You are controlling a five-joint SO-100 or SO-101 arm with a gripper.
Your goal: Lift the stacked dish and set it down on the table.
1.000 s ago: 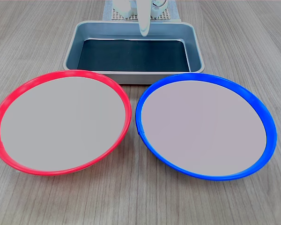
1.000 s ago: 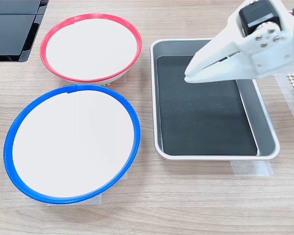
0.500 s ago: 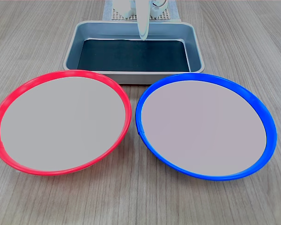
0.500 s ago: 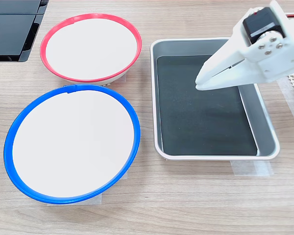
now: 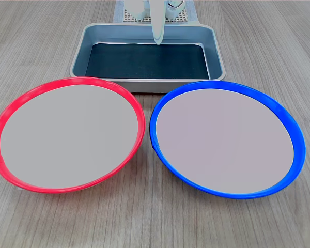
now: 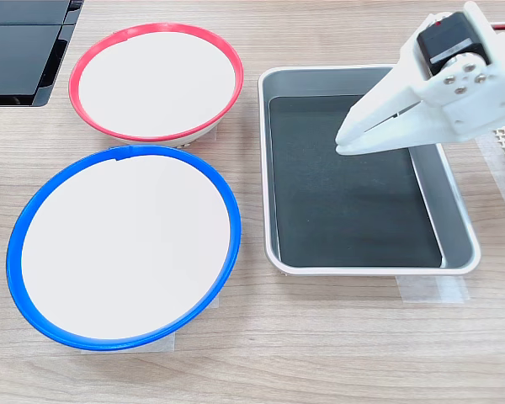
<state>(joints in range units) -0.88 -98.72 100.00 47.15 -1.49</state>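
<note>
My tool above tray, jaws together, empty — parked clear of dishes. Red-rimmed dish flat on tabletop beside blue-rimmed dish — placement looks done.

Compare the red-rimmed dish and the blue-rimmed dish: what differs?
Rim colour: the red-rimmed dish has a red rim, the blue-rimmed dish a blue one. Place: in the first exterior view the red-rimmed dish lies left and the blue-rimmed dish right. Shared: both are round, shallow, pale-centred, about equal in size, empty, and rest on the table apart.
</note>
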